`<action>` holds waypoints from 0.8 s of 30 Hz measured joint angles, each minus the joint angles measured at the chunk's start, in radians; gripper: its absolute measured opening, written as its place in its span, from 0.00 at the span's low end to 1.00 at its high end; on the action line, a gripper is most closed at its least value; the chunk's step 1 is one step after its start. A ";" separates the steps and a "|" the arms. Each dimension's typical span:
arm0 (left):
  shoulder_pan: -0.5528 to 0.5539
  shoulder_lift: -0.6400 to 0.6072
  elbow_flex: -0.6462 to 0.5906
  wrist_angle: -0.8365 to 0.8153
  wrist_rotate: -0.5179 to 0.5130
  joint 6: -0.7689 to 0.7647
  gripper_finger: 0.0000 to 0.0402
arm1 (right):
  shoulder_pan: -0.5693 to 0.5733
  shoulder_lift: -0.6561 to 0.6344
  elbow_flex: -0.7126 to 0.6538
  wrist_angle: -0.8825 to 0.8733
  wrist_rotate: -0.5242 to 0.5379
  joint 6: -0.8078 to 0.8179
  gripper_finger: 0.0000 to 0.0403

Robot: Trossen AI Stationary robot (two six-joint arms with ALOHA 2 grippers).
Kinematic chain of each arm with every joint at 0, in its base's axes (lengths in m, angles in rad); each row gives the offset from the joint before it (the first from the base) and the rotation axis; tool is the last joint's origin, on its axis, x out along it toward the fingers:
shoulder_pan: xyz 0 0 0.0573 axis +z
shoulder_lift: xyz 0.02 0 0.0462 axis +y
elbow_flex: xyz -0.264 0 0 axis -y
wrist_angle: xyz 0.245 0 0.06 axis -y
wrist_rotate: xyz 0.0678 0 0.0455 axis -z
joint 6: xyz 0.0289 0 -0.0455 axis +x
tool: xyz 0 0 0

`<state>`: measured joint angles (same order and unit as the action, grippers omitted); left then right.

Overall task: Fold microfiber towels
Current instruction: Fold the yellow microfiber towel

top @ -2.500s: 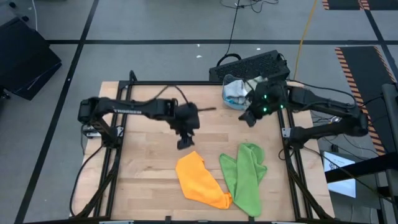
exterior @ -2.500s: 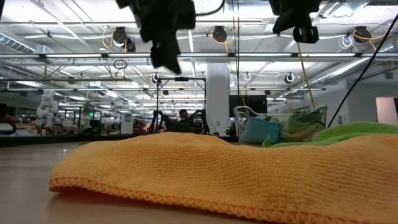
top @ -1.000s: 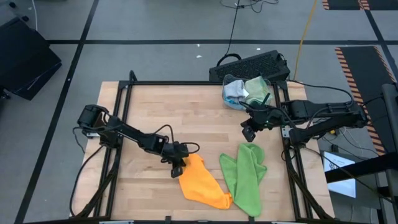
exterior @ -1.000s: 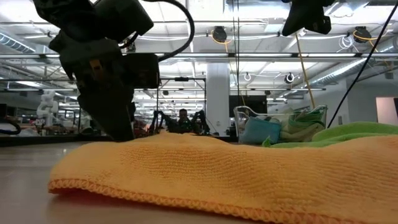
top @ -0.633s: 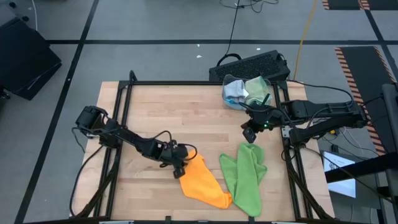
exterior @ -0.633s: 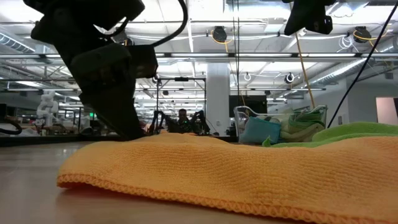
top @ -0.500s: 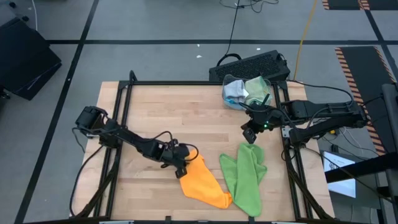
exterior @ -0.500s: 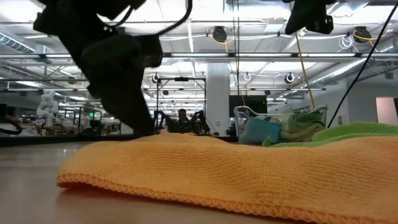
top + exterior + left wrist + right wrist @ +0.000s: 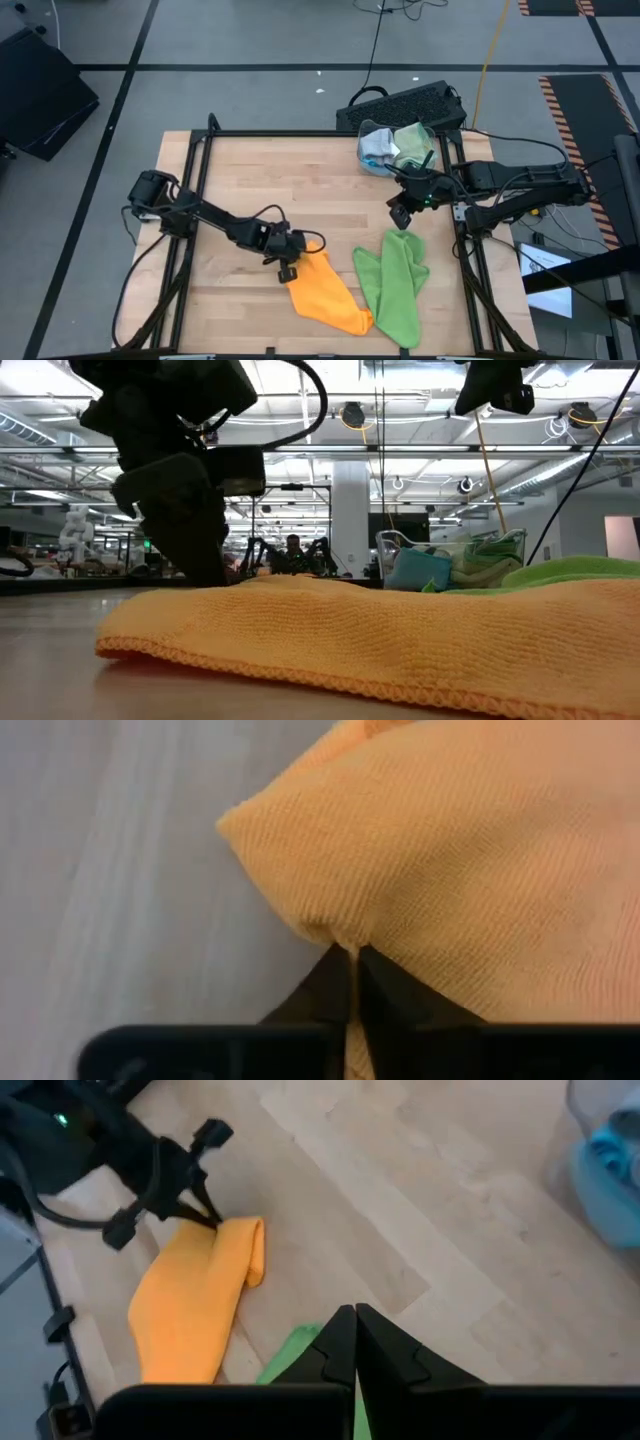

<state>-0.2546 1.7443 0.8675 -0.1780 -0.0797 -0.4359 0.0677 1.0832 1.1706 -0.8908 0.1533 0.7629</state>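
My left gripper (image 9: 291, 262) dropped from mid-surface and clenched on the orange towel's (image 9: 322, 290) far-left corner, so folding could start; right gripper (image 9: 399, 212) hovered clenched, empty.

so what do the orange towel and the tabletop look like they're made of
Orange towel: soft knitted cloth, likely microfiber; fine ribbed weave, matte, with a stitched hem seen in the low view. It bunches where the left gripper pinches its edge.
Tabletop: pale wood planks, or a wood-look laminate; visible grain and board seams, smooth with a slight sheen.
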 joint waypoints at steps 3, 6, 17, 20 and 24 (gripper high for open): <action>0.027 -0.007 0.003 -0.005 0.009 -0.007 0.03 | 0.000 0.000 0.000 0.015 0.006 0.002 0.00; 0.045 -0.043 0.020 -0.015 0.009 -0.011 0.02 | 0.000 0.000 0.000 0.033 0.007 0.003 0.00; 0.047 -0.268 0.233 -0.277 -0.132 0.074 0.01 | 0.026 0.027 -0.001 0.157 0.008 -0.011 0.00; 0.046 -0.317 0.313 -0.306 -0.168 0.111 0.01 | 0.051 0.052 -0.001 0.228 0.007 -0.026 0.00; 0.047 -0.349 0.407 -0.307 -0.180 0.162 0.01 | 0.088 0.102 -0.002 0.357 0.004 -0.073 0.00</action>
<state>-0.2077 1.3957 1.2745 -0.4845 -0.2596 -0.2737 0.1561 1.1855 1.1690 -0.5338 0.1570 0.6904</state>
